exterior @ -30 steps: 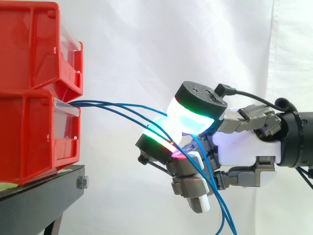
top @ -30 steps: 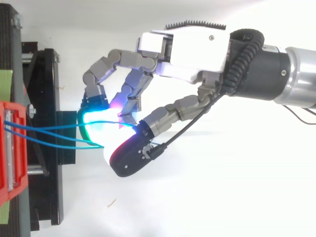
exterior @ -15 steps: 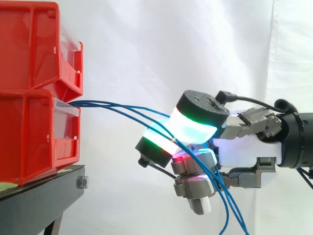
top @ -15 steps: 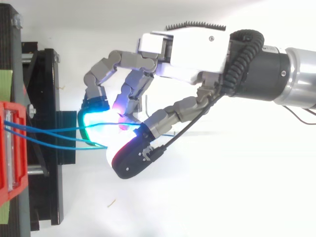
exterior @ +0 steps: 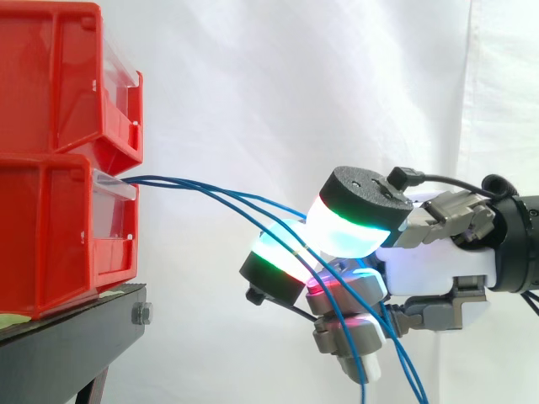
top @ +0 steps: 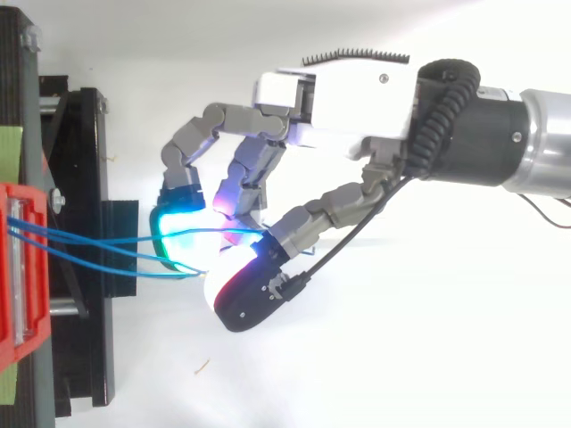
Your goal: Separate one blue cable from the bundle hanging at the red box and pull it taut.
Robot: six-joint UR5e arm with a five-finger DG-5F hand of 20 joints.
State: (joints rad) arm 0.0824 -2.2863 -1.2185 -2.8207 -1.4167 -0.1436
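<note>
A white curtain (exterior: 295, 84) backs the work. The hand (exterior: 431, 269) is closed: its thumb and fingers curl round the blue cables (exterior: 194, 186), and the glowing pads (exterior: 354, 227) press the strands between them. Whether a single strand is isolated inside the grasp cannot be determined. Below the hand, the free lengths hang downward. From the hand, the strands rise leftward in a shallow curve, so they appear not fully taut, and enter the front opening of the lower red bin (exterior: 50, 227). That bin sits under a second red bin (exterior: 50, 76) on the black stand (exterior: 76, 337). The cables are judged thin, light, limp and smooth-jacketed, so likely to slide across the pads. Pinch one strand mid-span, clear of the bin, and pull along its line. Apply moderate force only, because its anchoring inside the bin is hidden.
</note>
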